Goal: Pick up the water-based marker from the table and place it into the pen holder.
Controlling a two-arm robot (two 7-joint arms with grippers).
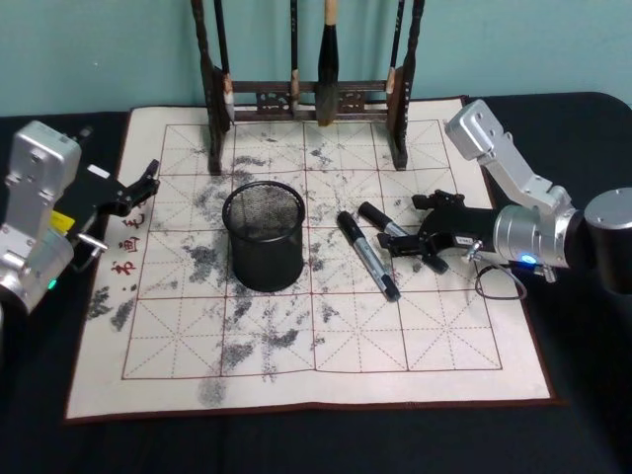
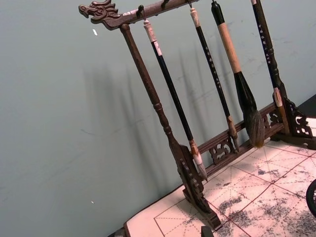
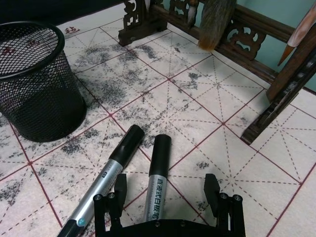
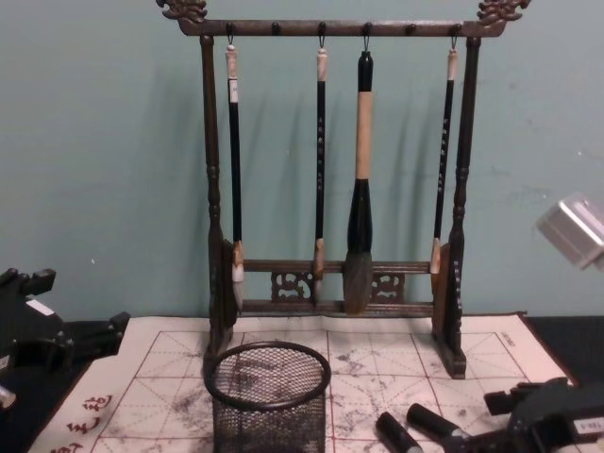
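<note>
Right end effector [image 3: 166, 187] gapes around a marker [image 3: 160, 150] near the pen holder [image 1: 265, 255] — left end effector [image 1: 148, 182] idles leftward.

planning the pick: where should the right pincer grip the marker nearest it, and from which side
Best take the nearer marker by its grey barrel from above, right pincer straddling it: it lies flat on the mat, another marker close beside.

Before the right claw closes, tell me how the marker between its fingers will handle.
The marker looks rigid and round, lying flat on the paper mat, so a sideways nudge would probably roll it. Its glossy barrel may slip in the open right claw unless gripped squarely. The second marker close beside it could get bumped.
</note>
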